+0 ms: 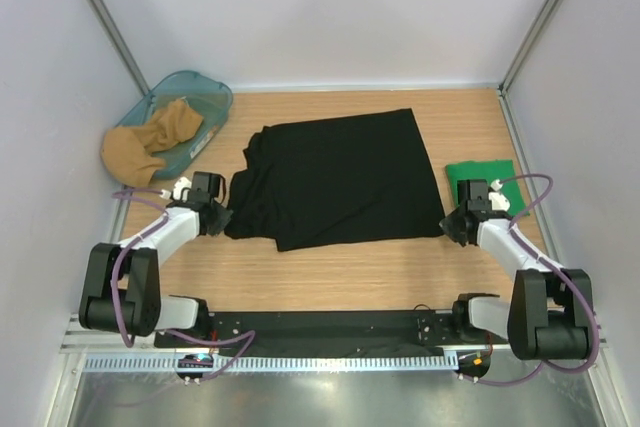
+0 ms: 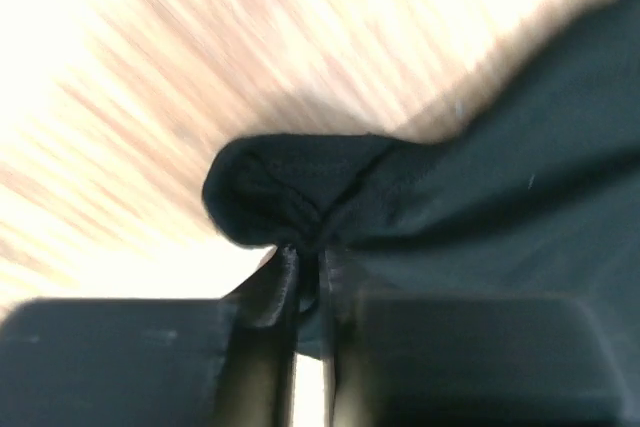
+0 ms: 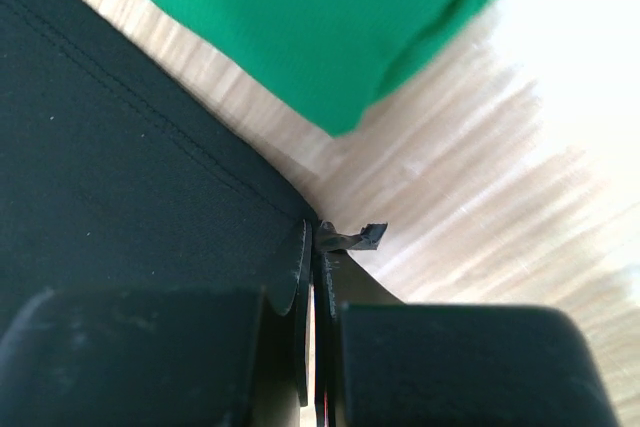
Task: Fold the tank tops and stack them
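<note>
The black tank top (image 1: 340, 177) lies spread flat on the wooden table. My left gripper (image 1: 222, 215) is at its near left corner. In the left wrist view the left gripper (image 2: 310, 262) is shut on a bunched fold of the black tank top (image 2: 300, 187). My right gripper (image 1: 452, 223) sits at the near right corner. In the right wrist view the right gripper (image 3: 318, 242) pinches the hem edge of the black tank top (image 3: 120, 167), and a small tip of cloth pokes out beside the jaws. The green tank top (image 1: 482, 175) lies folded by the table's right edge, just beyond the right gripper; the right wrist view also shows the green tank top (image 3: 320, 17).
A blue plastic basket (image 1: 200, 92) stands at the back left, with a tan cloth (image 1: 150, 142) spilling over its near rim onto the table. White walls and metal frame posts close in the left, right and far sides.
</note>
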### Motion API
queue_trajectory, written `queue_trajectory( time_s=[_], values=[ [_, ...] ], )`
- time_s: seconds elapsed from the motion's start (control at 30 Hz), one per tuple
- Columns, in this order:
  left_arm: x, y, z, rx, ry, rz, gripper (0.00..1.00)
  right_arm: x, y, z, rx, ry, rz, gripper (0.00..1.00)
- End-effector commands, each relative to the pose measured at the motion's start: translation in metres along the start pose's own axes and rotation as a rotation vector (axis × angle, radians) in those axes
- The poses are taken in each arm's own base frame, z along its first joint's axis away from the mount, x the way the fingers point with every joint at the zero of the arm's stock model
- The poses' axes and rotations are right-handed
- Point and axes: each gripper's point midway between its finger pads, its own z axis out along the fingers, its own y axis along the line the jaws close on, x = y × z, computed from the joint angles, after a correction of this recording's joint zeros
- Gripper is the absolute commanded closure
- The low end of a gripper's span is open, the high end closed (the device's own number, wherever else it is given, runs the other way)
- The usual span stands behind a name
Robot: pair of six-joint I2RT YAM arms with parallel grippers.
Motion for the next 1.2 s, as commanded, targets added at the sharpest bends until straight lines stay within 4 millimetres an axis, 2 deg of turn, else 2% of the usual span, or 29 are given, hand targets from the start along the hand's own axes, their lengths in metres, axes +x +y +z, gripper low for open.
queue_trajectory(
  time_s=[0.0,0.03,0.13,0.17,0.2,0.33,0.37,0.4,0.47,0.5,0.63,0.67,0.73,0.77,0.83,0.87,1.0,1.17],
  values=[
    [-0.022,0.038,0.015,-0.151,-0.090,-0.068,0.96,-0.005,-0.007,-0.006,0.011,-0.047,0.033,0.99],
    [-0.029,0.038,0.015,-0.165,-0.103,-0.072,0.99,-0.005,-0.007,-0.009,0.005,-0.046,0.035,0.99],
    [-0.048,0.040,0.010,-0.210,-0.140,-0.064,0.98,0.001,-0.015,-0.013,0.024,-0.029,0.034,0.99],
    [-0.053,0.041,0.008,-0.224,-0.153,-0.061,0.95,0.000,-0.015,-0.016,0.019,-0.030,0.034,0.99],
    [-0.058,0.050,0.003,-0.274,-0.177,-0.065,0.92,0.003,-0.018,-0.018,0.028,-0.022,0.032,0.99],
    [-0.076,0.043,-0.012,-0.256,-0.242,-0.070,0.79,0.006,-0.022,-0.028,0.024,-0.017,0.032,0.99],
    [-0.081,0.039,-0.018,-0.234,-0.258,-0.065,0.52,0.008,-0.024,-0.028,0.021,-0.013,0.034,0.99],
    [-0.082,0.040,-0.021,-0.234,-0.257,-0.056,0.32,0.008,-0.023,-0.033,0.005,-0.017,0.039,0.99],
    [-0.082,0.033,-0.028,-0.207,-0.237,-0.030,0.01,0.011,-0.026,-0.034,-0.004,-0.018,0.045,0.93],
    [-0.082,0.028,-0.034,-0.182,-0.220,-0.015,0.00,0.011,-0.023,-0.036,-0.021,-0.023,0.054,0.91],
    [-0.060,0.005,-0.049,-0.043,-0.137,0.060,0.01,0.012,-0.020,-0.035,-0.039,-0.018,0.053,0.88],
    [-0.045,-0.006,-0.056,0.013,-0.109,0.083,0.02,0.010,-0.019,-0.036,-0.041,-0.022,0.048,0.88],
    [-0.027,-0.014,-0.070,0.092,-0.101,0.092,0.08,0.011,-0.018,-0.033,-0.035,-0.006,0.040,0.88],
    [-0.009,-0.026,-0.079,0.146,-0.080,0.105,0.10,0.011,-0.017,-0.033,-0.036,-0.004,0.037,0.89],
    [0.011,-0.031,-0.090,0.214,-0.060,0.109,0.15,0.013,-0.016,-0.030,-0.035,0.006,0.034,0.91],
    [0.029,-0.038,-0.097,0.254,-0.029,0.122,0.24,0.014,-0.016,-0.029,-0.035,0.013,0.032,0.92],
    [0.066,-0.046,-0.107,0.325,0.033,0.153,0.28,0.015,-0.014,-0.028,-0.049,0.013,0.038,0.94],
    [0.108,-0.049,-0.100,0.293,0.071,0.253,0.29,0.015,-0.013,-0.027,-0.052,0.015,0.035,0.94]
  ],
)
